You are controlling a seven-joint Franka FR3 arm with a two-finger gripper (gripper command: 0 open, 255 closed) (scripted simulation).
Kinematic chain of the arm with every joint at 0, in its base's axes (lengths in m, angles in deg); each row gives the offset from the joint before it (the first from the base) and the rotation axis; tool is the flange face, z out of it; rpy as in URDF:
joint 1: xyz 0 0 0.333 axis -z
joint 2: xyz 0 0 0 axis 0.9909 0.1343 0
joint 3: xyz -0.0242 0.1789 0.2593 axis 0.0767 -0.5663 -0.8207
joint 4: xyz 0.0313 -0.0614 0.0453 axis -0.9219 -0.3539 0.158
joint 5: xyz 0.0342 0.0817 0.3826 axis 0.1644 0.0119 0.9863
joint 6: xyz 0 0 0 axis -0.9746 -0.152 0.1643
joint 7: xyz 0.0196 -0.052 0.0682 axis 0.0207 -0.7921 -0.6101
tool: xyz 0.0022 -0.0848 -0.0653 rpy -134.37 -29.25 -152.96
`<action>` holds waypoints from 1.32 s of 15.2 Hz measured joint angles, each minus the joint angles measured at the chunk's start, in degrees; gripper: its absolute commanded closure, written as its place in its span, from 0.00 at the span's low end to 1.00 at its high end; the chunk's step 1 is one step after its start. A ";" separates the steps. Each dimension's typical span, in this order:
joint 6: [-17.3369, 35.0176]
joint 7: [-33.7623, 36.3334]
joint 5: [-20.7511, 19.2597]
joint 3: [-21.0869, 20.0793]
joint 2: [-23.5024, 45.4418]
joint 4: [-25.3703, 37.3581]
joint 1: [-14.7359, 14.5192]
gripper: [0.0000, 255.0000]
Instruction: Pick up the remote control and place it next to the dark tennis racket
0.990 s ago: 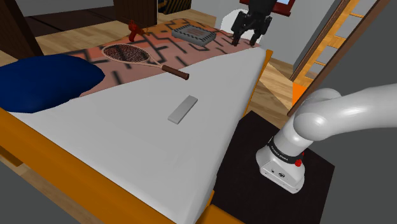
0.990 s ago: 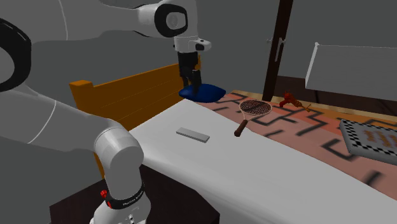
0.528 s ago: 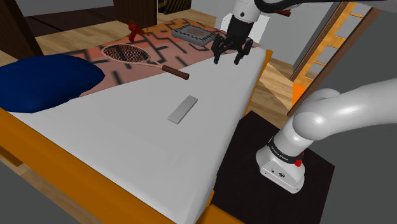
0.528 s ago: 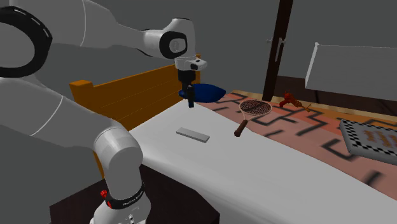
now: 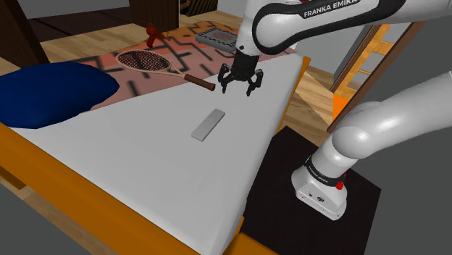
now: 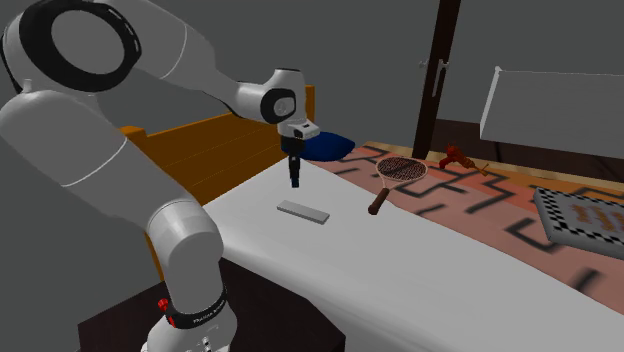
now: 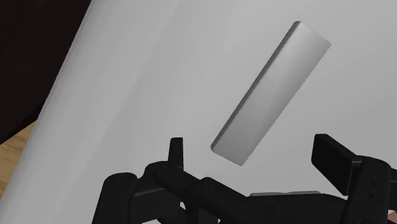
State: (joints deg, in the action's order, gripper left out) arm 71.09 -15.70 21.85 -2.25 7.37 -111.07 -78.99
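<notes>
Nothing was grasped yet: the gripper (image 5: pixel 240 90) hung empty, fingers spread, above the bed (image 5: pixel 137 156). The grey remote control (image 5: pixel 208 124) lay flat just below and ahead of it, untouched. The grasp, the lift and the carry to the dark tennis racket (image 5: pixel 154 64), well apart from the gripper, were all left to do.
</notes>
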 measured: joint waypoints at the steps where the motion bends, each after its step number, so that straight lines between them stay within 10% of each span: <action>1: 2.02 2.22 0.08 -1.06 2.00 -0.16 0.42 0.00; 12: 19.58 31.06 -9.70 -9.38 28.55 6.26 5.17 0.00; 20: 25.83 36.51 -15.43 -8.35 35.33 5.92 4.58 0.00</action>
State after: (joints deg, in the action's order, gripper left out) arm 96.92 20.81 6.42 -10.60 42.70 -105.15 -74.41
